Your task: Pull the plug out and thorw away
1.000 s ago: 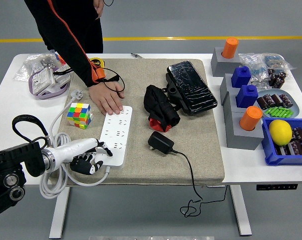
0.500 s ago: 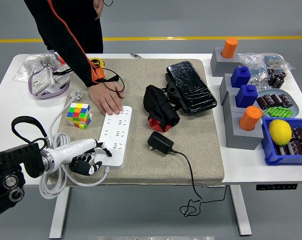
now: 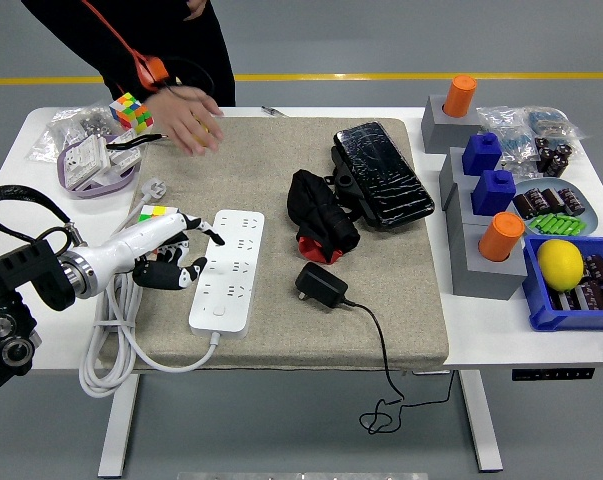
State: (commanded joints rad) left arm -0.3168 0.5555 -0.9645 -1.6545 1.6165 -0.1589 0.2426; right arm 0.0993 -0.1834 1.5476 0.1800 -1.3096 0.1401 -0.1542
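The black plug adapter (image 3: pixel 320 284) lies loose on the beige mat (image 3: pixel 401 280), unplugged, just right of the white power strip (image 3: pixel 227 270). Its black cable (image 3: pixel 381 350) runs over the table's near edge and hangs down. My left hand (image 3: pixel 179 256) hovers at the strip's left side with fingers mostly curled, holding nothing; its thumb tip reaches over the strip's top left corner. The strip's sockets are all empty. A person's hand (image 3: pixel 190 122) hovers over the mat's far left corner.
A Rubik's cube (image 3: pixel 153 212) peeks out behind my left hand, and the strip's thick white cord (image 3: pixel 111 340) coils beside it. A black pouch (image 3: pixel 319 212) and black case (image 3: pixel 381 175) lie mid-mat. Grey blocks (image 3: pixel 481 260), a blue bin (image 3: pixel 571 285) and a lemon (image 3: pixel 559 264) stand right.
The person's hand lifted off the power strip and drew back to the far left. My left hand moved forward along the strip's left side. The strip stayed where it was.
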